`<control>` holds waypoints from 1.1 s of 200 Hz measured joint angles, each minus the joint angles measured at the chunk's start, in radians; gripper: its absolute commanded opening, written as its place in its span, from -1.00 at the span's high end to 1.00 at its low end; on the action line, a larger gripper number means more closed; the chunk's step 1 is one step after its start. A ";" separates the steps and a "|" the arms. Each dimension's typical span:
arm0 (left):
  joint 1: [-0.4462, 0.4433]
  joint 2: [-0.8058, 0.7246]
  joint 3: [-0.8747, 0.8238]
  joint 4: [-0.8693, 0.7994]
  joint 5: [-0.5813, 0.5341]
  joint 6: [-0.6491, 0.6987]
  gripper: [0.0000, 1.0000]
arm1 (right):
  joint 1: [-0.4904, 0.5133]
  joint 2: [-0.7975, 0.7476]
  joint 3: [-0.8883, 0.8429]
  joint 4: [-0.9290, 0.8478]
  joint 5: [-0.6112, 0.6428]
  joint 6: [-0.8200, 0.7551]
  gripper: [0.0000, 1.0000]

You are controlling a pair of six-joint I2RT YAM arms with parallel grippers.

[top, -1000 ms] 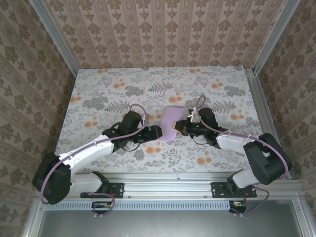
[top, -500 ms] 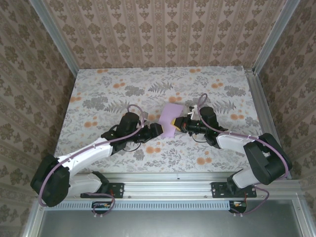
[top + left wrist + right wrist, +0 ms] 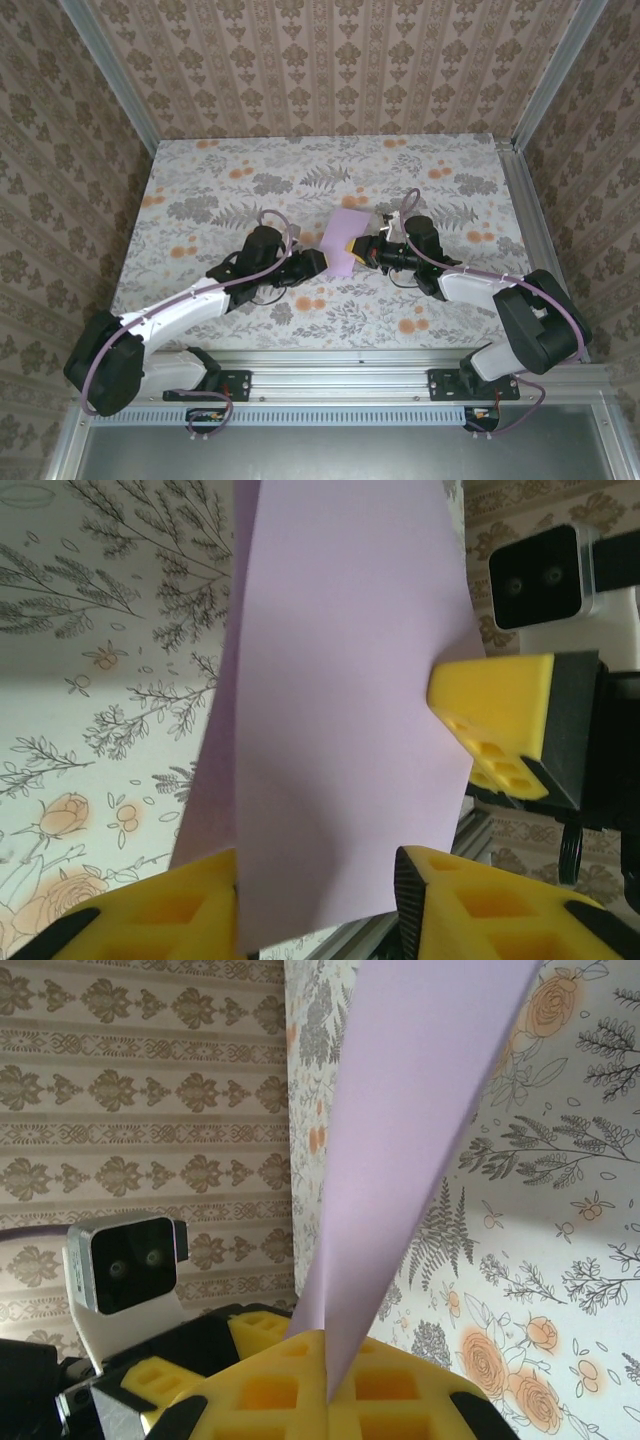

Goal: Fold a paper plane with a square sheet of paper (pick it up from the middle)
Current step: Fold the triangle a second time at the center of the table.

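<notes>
The lavender square sheet of paper [image 3: 345,232], folded along a crease, is held off the floral tablecloth at the table's middle. My right gripper [image 3: 360,250] is shut on its right edge. In the right wrist view, the sheet [image 3: 420,1110] rises as a narrow strip from between the closed yellow pads [image 3: 290,1390]. My left gripper [image 3: 320,263] is open just left of it. In the left wrist view, the sheet [image 3: 340,680] hangs down into the wide gap of the left gripper [image 3: 318,885], brushing the left pad [image 3: 170,910]. The right gripper's yellow finger [image 3: 495,715] pinches the sheet's right edge.
The floral tablecloth [image 3: 220,190] covers the table on all sides of the grippers. Patterned walls enclose the left, back and right. An aluminium rail [image 3: 340,362] runs along the near edge behind both arm bases.
The right gripper has turned and lifted the sheet, so it now is a little higher. The left gripper has edged slightly closer under it.
</notes>
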 measured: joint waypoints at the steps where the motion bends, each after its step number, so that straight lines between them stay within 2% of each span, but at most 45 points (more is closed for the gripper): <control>1: 0.001 0.000 0.000 0.000 0.000 0.001 0.28 | 0.000 0.000 0.000 0.000 0.000 0.000 0.94; 57: 0.025 0.024 0.014 -0.001 0.013 0.022 0.68 | 0.000 0.000 0.000 0.002 -0.007 0.000 0.94; 74: 0.028 0.025 0.016 -0.009 0.018 0.028 0.75 | 0.000 0.000 0.000 0.002 -0.007 0.000 0.93; 102: 0.029 0.026 0.019 -0.031 0.023 0.038 0.87 | 0.000 0.001 0.000 0.002 -0.018 -0.003 0.82; 136: 0.023 0.026 0.028 -0.063 0.020 0.056 0.90 | 0.000 0.016 0.008 -0.032 -0.027 -0.040 0.59; 193: -0.040 0.034 0.053 -0.197 -0.040 0.116 0.89 | -0.016 0.072 0.082 -0.233 -0.029 -0.195 0.31; 220: -0.066 0.072 0.055 -0.243 -0.077 0.131 0.88 | -0.018 0.106 0.121 -0.336 -0.027 -0.276 0.26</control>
